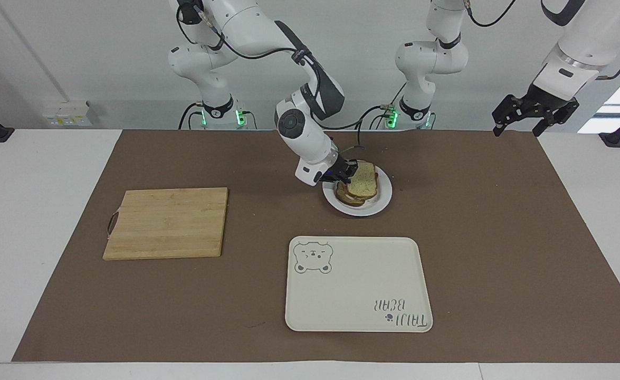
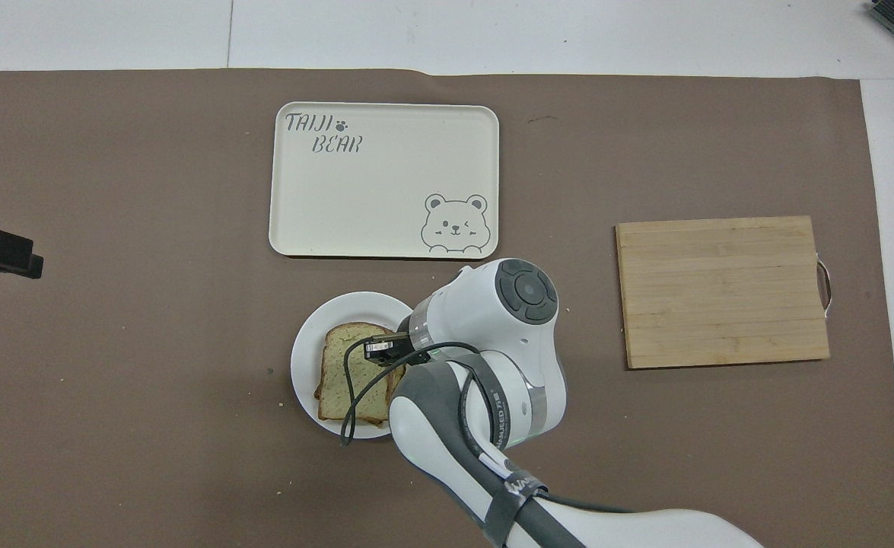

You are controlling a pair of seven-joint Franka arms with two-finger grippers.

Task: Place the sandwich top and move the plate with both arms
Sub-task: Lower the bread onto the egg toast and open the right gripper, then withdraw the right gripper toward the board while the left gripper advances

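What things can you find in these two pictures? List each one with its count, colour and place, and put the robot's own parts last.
Sandwich top: one, pale speckled with brown crust, on the stacked slices on the plate.
Lower slices: brown-crusted, under the top; count unclear.
Plate: one, white, mid-table.
Tray: one, cream with bear drawing, farther from the robots than the plate.
Cutting board: one, wooden, toward the right arm's end.
Mat: one, brown, covering the table.
Right gripper: black, shut on the sandwich top.
Left gripper: black, open, waiting raised over the left arm's end.
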